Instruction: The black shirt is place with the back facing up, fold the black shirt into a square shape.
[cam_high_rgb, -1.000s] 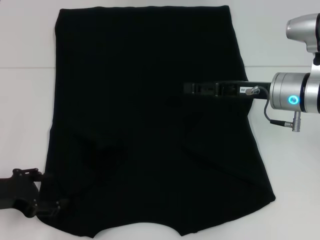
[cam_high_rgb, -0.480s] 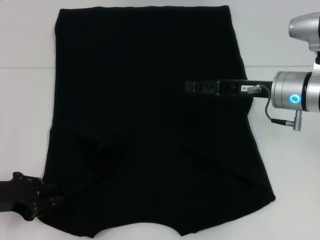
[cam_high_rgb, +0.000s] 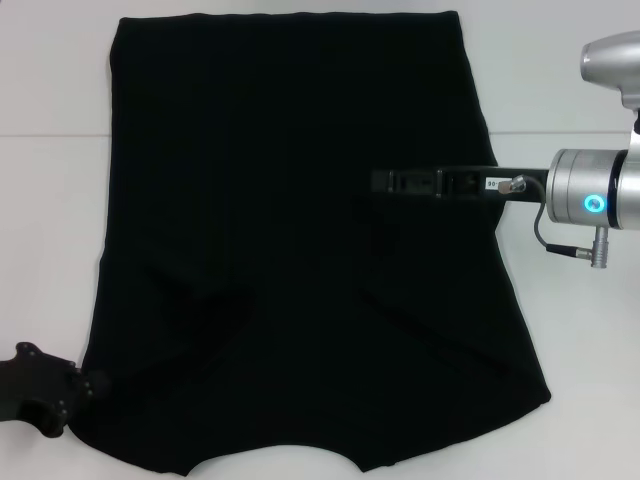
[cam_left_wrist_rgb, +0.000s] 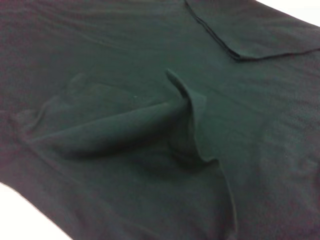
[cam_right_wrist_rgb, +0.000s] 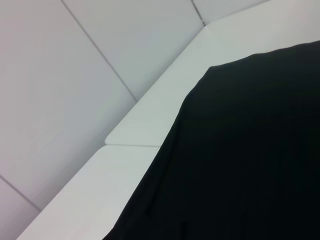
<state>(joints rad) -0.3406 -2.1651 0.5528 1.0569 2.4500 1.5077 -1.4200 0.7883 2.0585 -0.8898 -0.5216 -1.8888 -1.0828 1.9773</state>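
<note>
The black shirt (cam_high_rgb: 290, 200) lies spread flat on the white table (cam_high_rgb: 40, 200), plain side up, with both sleeves turned inward over its lower half. The left wrist view shows one folded sleeve as a raised ridge of cloth (cam_left_wrist_rgb: 190, 115) on the shirt (cam_left_wrist_rgb: 150, 60). My left gripper (cam_high_rgb: 85, 392) sits at the shirt's near left corner, its fingers on the edge. My right gripper (cam_high_rgb: 378, 181) reaches in from the right and hovers over the middle right of the shirt. The right wrist view shows only the shirt's far edge (cam_right_wrist_rgb: 250, 150), the table and the pale wall beyond.
Bare white tabletop (cam_high_rgb: 580, 350) runs along both sides of the shirt. A seam between two table panels (cam_high_rgb: 50, 135) crosses at the left. A pale wall (cam_right_wrist_rgb: 75, 75) rises behind the table's far edge (cam_right_wrist_rgb: 150, 115).
My left gripper has closed its fingers at the shirt's near left corner. The right gripper has shifted slightly right and down. The shirt lies as before.
</note>
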